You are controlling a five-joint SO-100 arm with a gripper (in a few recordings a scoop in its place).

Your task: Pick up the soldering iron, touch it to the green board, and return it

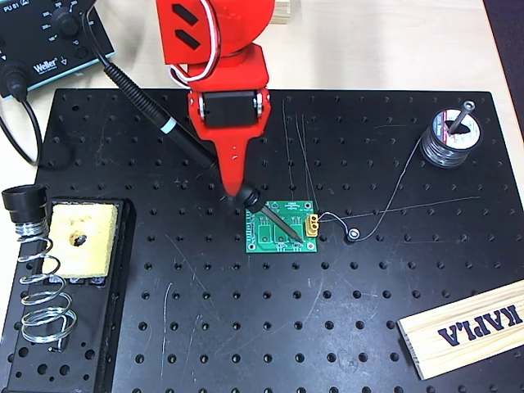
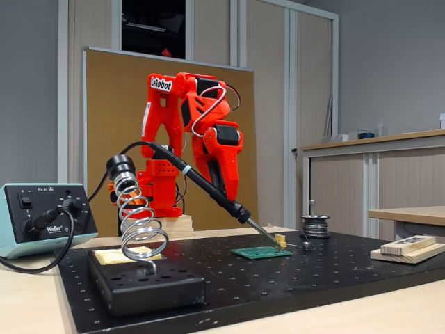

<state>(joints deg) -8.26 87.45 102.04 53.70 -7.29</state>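
Overhead view gives me the red tool clamped on the iron near its lower end, the fingers closed around the black grip just above the metal tip. I see the iron slanting from upper left down to lower right, its pale ring up the shaft and its cable running back to the Weller box at the top left corner. Its tip rests on the board, near the yellow connector at the board's right edge. In the fixed view the tool holds the iron tilted, tip down on the board, which lies flat on the black plate. To the left in the overhead view I see the spring holder beside the sponge. A solder spool sits at upper right, with thin wire trailing toward the connector. A wood block lies at lower right.
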